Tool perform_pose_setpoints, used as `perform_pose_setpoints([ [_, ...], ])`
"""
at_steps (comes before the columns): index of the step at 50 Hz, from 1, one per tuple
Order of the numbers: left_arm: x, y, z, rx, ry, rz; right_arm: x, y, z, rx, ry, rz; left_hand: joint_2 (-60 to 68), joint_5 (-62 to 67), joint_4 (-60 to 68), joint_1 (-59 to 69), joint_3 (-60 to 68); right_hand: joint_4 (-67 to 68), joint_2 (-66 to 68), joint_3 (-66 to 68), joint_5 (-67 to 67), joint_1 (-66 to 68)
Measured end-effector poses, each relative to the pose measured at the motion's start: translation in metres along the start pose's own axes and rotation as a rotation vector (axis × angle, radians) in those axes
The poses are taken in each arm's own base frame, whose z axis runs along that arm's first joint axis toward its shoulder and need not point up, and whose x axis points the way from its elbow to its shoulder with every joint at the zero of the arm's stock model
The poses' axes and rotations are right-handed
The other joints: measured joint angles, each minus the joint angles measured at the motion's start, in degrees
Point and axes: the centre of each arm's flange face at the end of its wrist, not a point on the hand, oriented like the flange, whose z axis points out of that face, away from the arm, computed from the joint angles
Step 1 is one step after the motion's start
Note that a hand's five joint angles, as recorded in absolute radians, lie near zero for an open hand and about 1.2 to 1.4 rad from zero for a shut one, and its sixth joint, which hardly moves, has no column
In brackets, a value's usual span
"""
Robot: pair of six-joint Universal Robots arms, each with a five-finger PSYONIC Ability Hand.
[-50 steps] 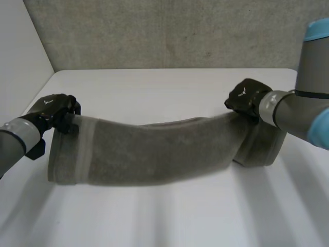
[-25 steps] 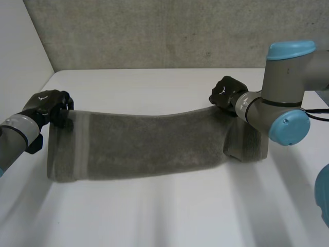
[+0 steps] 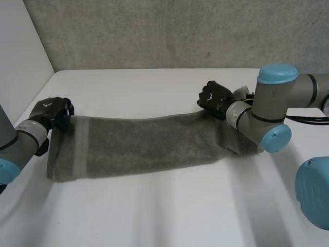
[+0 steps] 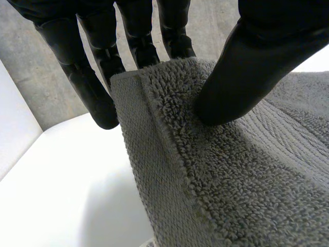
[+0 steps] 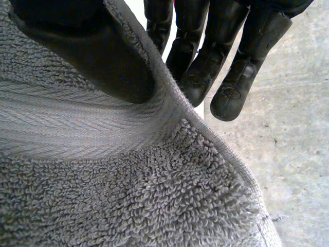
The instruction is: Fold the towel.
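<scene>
White tabletop (image 3: 154,216) is stretching out under a rough grey concrete wall (image 3: 154,31), with a pale side panel (image 3: 20,62) closing off the left. Starting at the left, the left hand (image 3: 50,110) is pinching the far left corner of the grey towel (image 3: 149,146); its wrist view is showing the fingers (image 4: 92,87) behind the hem and the thumb (image 4: 247,72) pressing down on the looped pile, so it is clamped firmly on the cloth. Moving across, the towel is hanging from both hands as a long band over the middle of the tabletop, a woven stripe running near its left end. Over on the right, the right hand (image 3: 213,96) is gripping the far right corner the same way, thumb (image 5: 92,56) on top and fingers (image 5: 205,67) underneath the edge. That arm's grey forearm and blue-capped elbow (image 3: 262,118) are crossing over the towel's right end and hiding it.
</scene>
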Motion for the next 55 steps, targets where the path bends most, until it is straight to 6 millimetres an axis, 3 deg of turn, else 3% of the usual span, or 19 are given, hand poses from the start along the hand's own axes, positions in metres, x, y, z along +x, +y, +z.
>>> perform_pose_setpoints([
  [3, 0.0, -0.001, 0.001, 0.003, 0.001, 0.001, -0.003, 0.005, 0.003, -0.006, -0.002, 0.004, -9.45, -9.21, -8.94, -9.53, -9.61, -22.17, -21.96, -21.35, -22.81, -21.57],
  [5, 0.0, -0.002, 0.002, 0.008, 0.0, 0.002, -0.004, 0.009, 0.005, -0.012, 0.0, 0.008, -31.44, -31.22, -32.22, -31.95, -31.89, -41.49, -41.89, -40.63, -43.26, -42.2],
  [8, -0.001, -0.006, 0.003, 0.019, -0.003, 0.003, 0.001, 0.013, 0.006, -0.018, 0.015, 0.014, -54.76, -56.39, -57.09, -56.05, -56.96, -60.44, -60.26, -59.72, -62.21, -59.4],
  [12, -0.002, -0.015, 0.001, 0.039, -0.013, 0.006, 0.015, 0.013, 0.005, -0.019, 0.052, 0.037, -61.95, -63.45, -62.08, -61.56, -63.48, -61.78, -61.6, -61.65, -63.07, -62.0],
  [15, -0.003, -0.027, -0.003, 0.065, -0.022, 0.01, 0.037, 0.006, 0.001, -0.006, 0.103, 0.094, -62.11, -63.45, -62.08, -61.57, -63.55, -61.78, -61.6, -61.65, -63.07, -62.12],
  [21, 0.0, -0.048, -0.021, 0.11, -0.027, 0.022, 0.091, -0.023, -0.026, 0.051, 0.199, 0.31, -62.11, -63.46, -62.08, -61.57, -63.55, -61.78, -61.6, -61.65, -63.07, -62.14],
  [25, 0.006, -0.051, -0.038, 0.113, -0.016, 0.028, 0.102, -0.036, -0.048, 0.032, 0.181, 0.426, -62.09, -63.45, -62.07, -61.57, -63.55, -61.78, -61.6, -61.65, -63.07, -62.34],
  [32, 0.019, -0.035, -0.068, 0.059, 0.033, 0.042, 0.079, -0.031, -0.081, -0.16, 0.065, 0.564, -61.84, -63.15, -61.92, -61.43, -63.4, -61.78, -61.6, -61.65, -63.07, -62.38],
  [38, 0.029, -0.002, -0.088, -0.02, 0.087, 0.139, 0.036, 0.0, -0.102, -0.354, -0.006, 0.69, -58.83, -59.25, -59.07, -58.77, -60.24, -61.77, -61.59, -61.65, -62.95, -62.04],
  [44, 0.031, 0.021, -0.098, -0.079, 0.101, 0.249, 0.007, 0.03, -0.112, -0.41, 0.014, 0.742, -57.98, -58.26, -58.06, -57.68, -59.29, -59.8, -58.94, -59.34, -59.5, -58.69],
  [49, 0.033, 0.032, -0.101, -0.11, 0.107, 0.282, -0.011, 0.05, -0.114, -0.416, 0.055, 0.746, -57.98, -58.18, -58.06, -57.67, -59.28, -50.5, -49.67, -49.8, -49.91, -49.97],
  [55, 0.035, 0.034, -0.1, -0.118, 0.114, 0.279, -0.019, 0.074, -0.108, -0.428, 0.098, 0.743, -57.98, -58.18, -58.06, -57.66, -59.28, -7.74, -6.83, -7.21, -8.41, -7.41],
])
